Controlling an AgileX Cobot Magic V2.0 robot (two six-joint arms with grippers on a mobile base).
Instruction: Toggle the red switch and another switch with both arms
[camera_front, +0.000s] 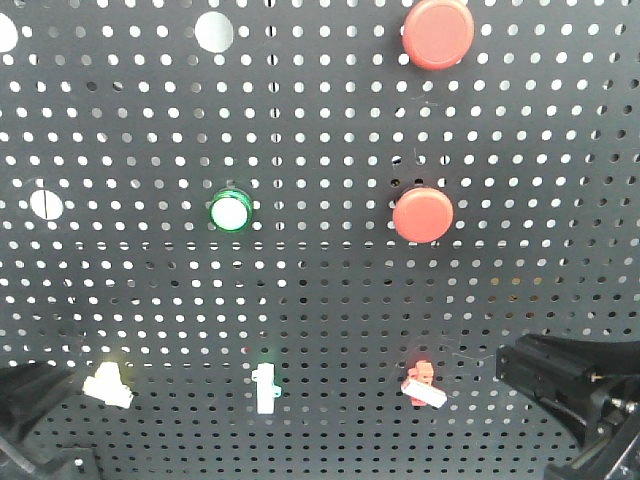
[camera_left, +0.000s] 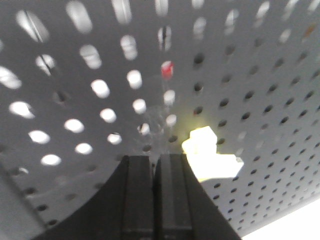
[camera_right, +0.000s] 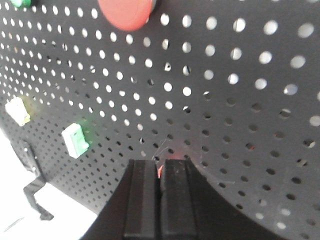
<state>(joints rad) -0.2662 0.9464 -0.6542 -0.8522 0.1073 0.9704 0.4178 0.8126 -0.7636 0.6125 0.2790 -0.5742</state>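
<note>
Exterior front-facing view: a dark pegboard fills the frame. Two round red push buttons sit right of centre, one above the other, and a green-ringed button sits at mid-left. Along the lower row, from left to right, are the whitish switch, a slim white toggle and the red switch, whose white lever tip angles down to the right.

The left gripper enters at the lower left corner, just beside the whitish switch. The right gripper enters at the lower right, near the red switch but apart from it.

From the left wrist, the two fingers are pressed together with only a thin seam between them, and they hold nothing. The whitish switch lies just right of their tips, glowing faintly yellow.

From the right wrist, the fingers are likewise closed on nothing. Only a sliver of red shows above the seam at their tips, so the red switch is mostly hidden there.
</note>
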